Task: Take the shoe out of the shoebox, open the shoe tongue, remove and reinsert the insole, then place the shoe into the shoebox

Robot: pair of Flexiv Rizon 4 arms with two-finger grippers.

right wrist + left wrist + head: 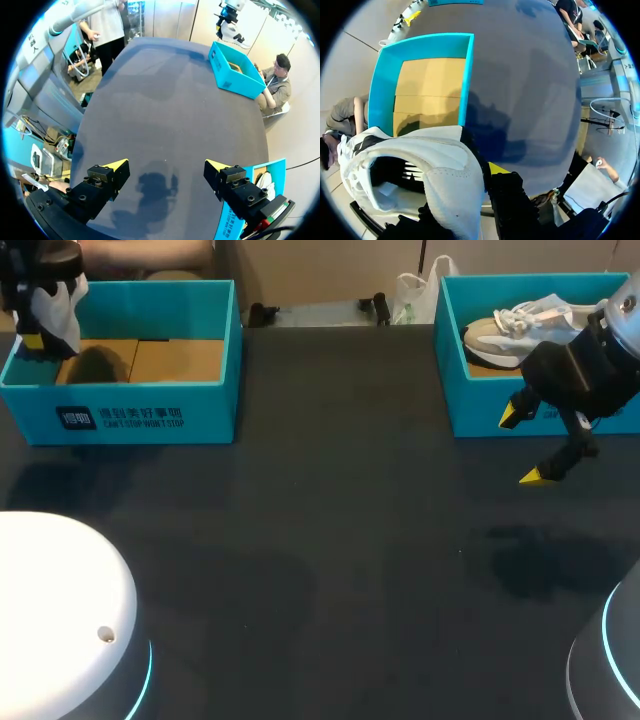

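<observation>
My left gripper point(36, 335) is shut on a white shoe point(425, 165), held in the air over the far left corner of the left teal shoebox point(150, 410). In the left wrist view the shoe's opening faces the camera, and one yellow fingertip point(497, 168) shows beside it. That box holds nothing but its brown cardboard floor point(427, 90). A second white and beige shoe point(520, 325) lies in the right teal shoebox point(480, 405). My right gripper point(523, 448) hangs open and empty above the table, just in front of that box.
The dark table point(330, 540) stretches between and in front of the two boxes. In the right wrist view the right box's corner point(247, 200) lies beside my right gripper point(165, 167), and the left box point(235, 75) stands far ahead.
</observation>
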